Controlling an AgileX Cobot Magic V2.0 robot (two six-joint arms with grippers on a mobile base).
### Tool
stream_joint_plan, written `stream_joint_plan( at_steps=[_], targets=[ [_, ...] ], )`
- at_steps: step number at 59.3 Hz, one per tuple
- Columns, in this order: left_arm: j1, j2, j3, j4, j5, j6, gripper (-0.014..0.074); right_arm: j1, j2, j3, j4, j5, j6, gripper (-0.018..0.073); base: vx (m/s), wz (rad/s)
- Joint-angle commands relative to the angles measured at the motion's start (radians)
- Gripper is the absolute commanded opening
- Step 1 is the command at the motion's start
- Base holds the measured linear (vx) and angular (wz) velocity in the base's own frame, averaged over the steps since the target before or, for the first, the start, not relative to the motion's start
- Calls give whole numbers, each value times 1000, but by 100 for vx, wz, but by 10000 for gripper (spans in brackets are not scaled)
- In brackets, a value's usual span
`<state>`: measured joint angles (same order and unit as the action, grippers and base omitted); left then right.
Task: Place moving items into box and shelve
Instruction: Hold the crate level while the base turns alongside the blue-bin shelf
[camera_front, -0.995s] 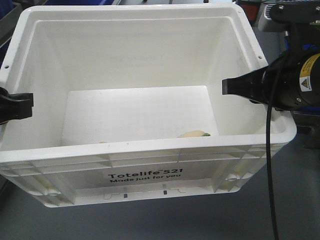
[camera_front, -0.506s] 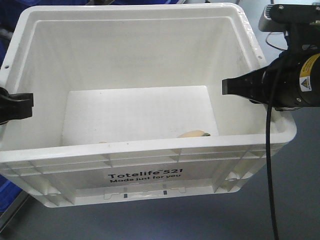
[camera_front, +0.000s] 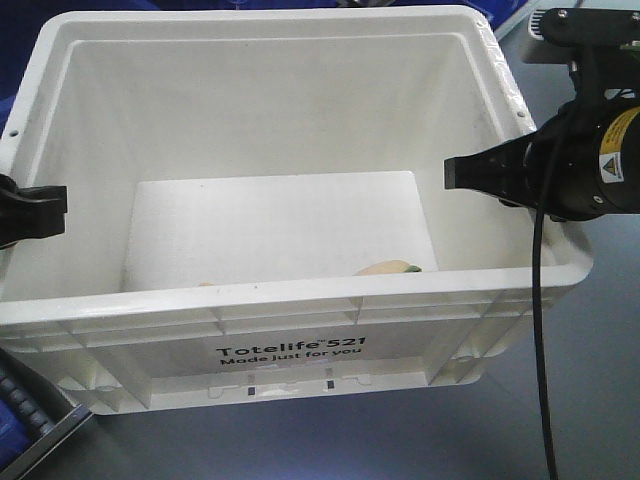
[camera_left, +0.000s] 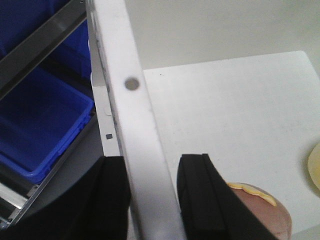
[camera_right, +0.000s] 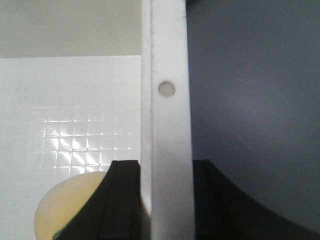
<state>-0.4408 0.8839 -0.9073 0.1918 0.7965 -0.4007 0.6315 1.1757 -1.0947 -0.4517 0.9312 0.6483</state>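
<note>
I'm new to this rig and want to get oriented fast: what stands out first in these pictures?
A big white box printed "Totelife 521" fills the front view, held off the grey floor by both arms. The left gripper and right gripper each pinch a side rim. On the box floor lie a pale yellow lump and a pinkish lump.

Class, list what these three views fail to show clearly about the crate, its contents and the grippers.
- Yellow lump: front view, mostly hidden by the crate near wall; right wrist view cuts it at the bottom edge.
- Pink lump: left wrist view, partly behind a finger.
- Left gripper: front view, cut off by the left edge.
- Shelf: left wrist view, cut off by the left edge.
</note>
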Motion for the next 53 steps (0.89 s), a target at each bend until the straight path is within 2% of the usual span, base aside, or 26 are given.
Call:
stream_joint_plan(
  at_steps=[1,26,53],
  targets=[
    [-14,-24,-50,-4,-197,22,15,-1,-26,-41,-75,-112,-10,99,6,61],
    [-14,-24,-50,-4,-197,22,15,-1,-26,-41,-75,-112,-10,99,4,65],
    [-14,-24,-50,-4,-197,22,15,-1,-26,-41,-75,-112,-10,99,3,50]
  ],
)
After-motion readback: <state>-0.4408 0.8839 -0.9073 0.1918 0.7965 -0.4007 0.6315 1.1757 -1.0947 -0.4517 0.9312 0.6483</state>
